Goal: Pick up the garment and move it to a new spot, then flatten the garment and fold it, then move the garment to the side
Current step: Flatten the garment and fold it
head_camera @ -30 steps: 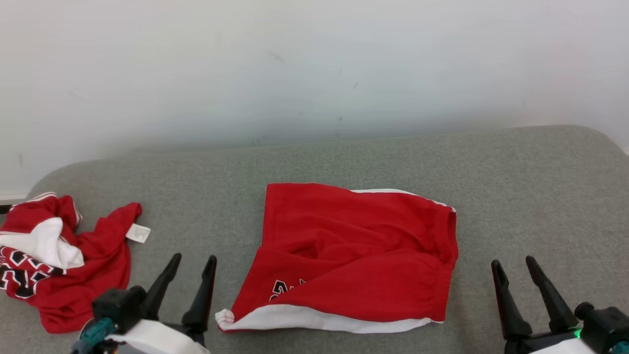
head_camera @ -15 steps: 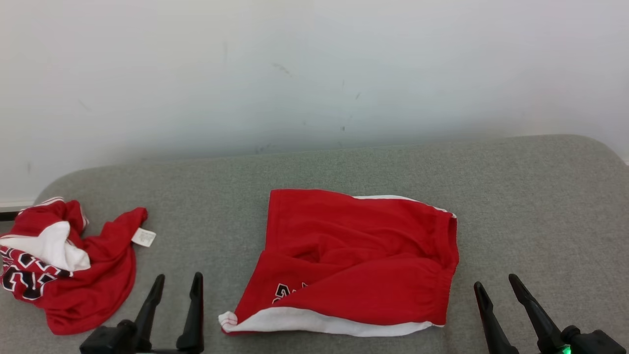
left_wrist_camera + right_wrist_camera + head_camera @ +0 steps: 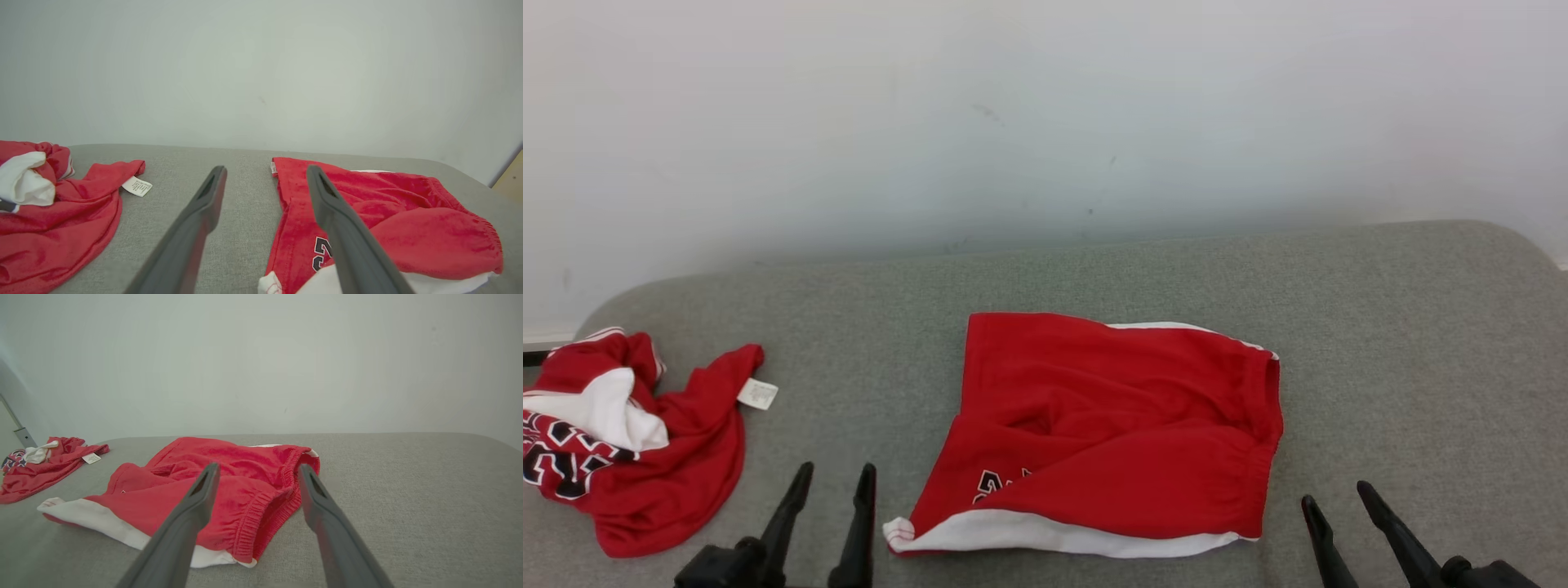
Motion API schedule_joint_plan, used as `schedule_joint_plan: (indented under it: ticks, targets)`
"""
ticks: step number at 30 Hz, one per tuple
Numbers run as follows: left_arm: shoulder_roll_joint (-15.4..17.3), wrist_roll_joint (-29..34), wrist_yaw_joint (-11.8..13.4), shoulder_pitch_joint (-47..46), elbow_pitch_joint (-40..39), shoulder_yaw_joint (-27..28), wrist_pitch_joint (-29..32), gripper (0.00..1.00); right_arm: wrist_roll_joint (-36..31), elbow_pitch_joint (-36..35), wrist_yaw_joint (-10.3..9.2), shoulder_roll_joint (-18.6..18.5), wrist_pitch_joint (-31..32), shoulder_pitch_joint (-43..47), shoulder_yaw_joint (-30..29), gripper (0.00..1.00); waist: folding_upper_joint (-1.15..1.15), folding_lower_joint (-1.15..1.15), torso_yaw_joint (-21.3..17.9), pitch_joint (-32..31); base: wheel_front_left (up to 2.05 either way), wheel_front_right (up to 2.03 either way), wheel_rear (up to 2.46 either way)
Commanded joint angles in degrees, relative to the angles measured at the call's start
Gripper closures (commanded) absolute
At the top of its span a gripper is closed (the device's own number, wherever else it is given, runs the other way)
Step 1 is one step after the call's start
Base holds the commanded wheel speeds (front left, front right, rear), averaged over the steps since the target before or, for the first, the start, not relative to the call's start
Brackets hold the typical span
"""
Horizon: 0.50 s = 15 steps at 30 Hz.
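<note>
Red garment (image 3: 1111, 425) lies folded mid grey cushion (image 3: 1421, 327), white hem at its 6 o'clock. Soft, light, floppy knit. It will likely sag and unfold if taken at 1 point, so better to pinch the 2 near corners through both layers. Left gripper (image 3: 837, 469) at its 7 o'clock, right gripper (image 3: 1335, 492) at 5 o'clock: both spread wide, empty, touching nothing. Crumpled red pile (image 3: 645, 457) at 9 o'clock.
</note>
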Motion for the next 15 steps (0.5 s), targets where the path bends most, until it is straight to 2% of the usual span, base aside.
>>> schedule_joint_plan:
  ticks: [1, 6, 15]
  targets:
    - [0.8, 1.2, -0.6, -0.6, 0.6, -0.8, 0.0, 0.00, 0.8, 1.1, -0.11, -0.9, -0.2, -0.6, 1.0, 0.00, 0.00, 0.00, 0.0, 0.2, 0.00, 0.00, 0.00]
    - [2.6, 0.4, -1.2, -1.7, 3.4, -3.2, 0.7, 0.00, 3.1, 4.8, -0.11, -3.2, 2.5, -2.5, 5.2, 0.00, 0.00, 0.00, 0.2, 0.9, 0.00, 0.00, 0.00]
    - [5.7, -4.1, -1.5, -7.2, 8.7, -8.8, 12.8, 0.00, 7.7, 13.6, -0.11, -4.9, 7.7, -10.6, 15.1, 0.00, 0.00, 0.00, 1.1, 4.8, 0.00, 0.00, 0.00]
